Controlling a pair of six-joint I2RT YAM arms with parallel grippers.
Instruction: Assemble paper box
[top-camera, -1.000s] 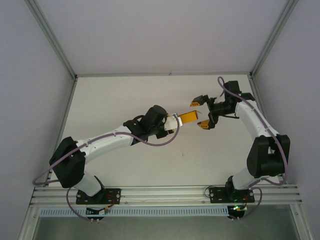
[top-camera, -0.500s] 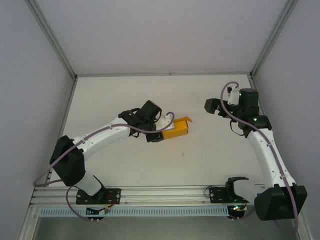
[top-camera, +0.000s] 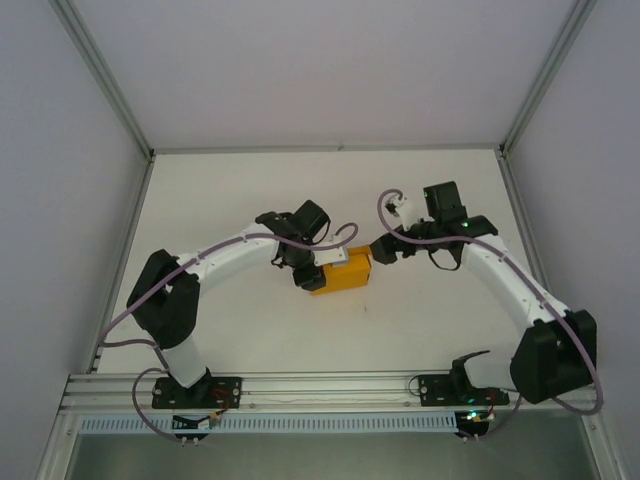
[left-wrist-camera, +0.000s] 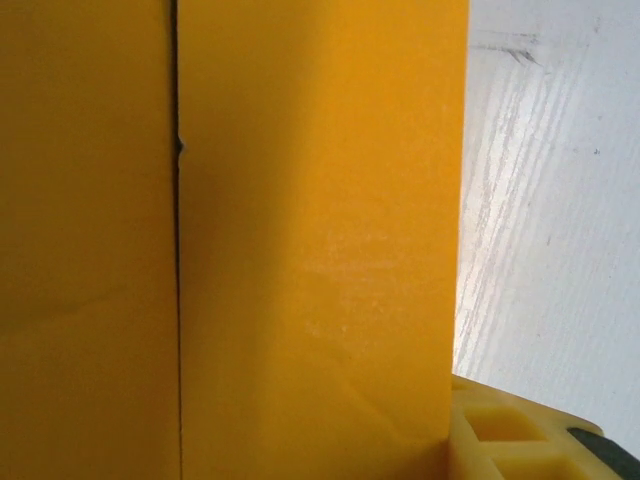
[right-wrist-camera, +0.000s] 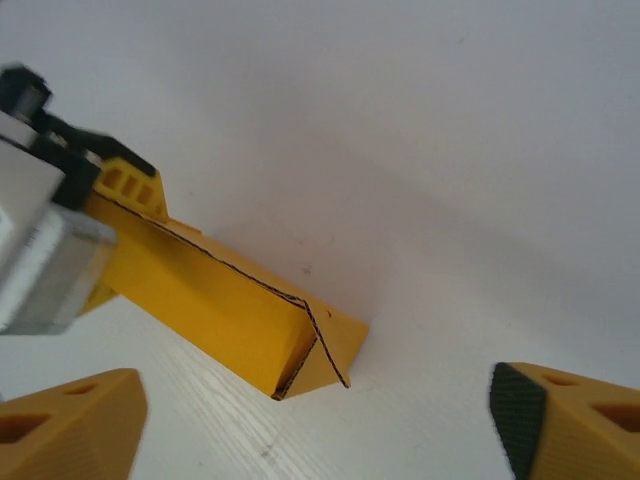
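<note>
At the right gripper (right-wrist-camera: 318, 395): spread wide, nothing between the 2 fingers, poised just short of the near end of the paper box (right-wrist-camera: 230, 300). At the left gripper (top-camera: 318, 272): clamped on the far end of that box, holding it low over the table (top-camera: 250, 330); touching or not, impossible to tell. At the near end, with 1 flap (right-wrist-camera: 322, 345) ajar: likely to buckle if pushed off-centre or at a slant. With card this thin: easy to crush the walls under a hard squeeze. With a grip at 1 end only: liable to pivot or slip out under a sideways shove, perhaps springing the seam (left-wrist-camera: 178, 250) apart.
</note>
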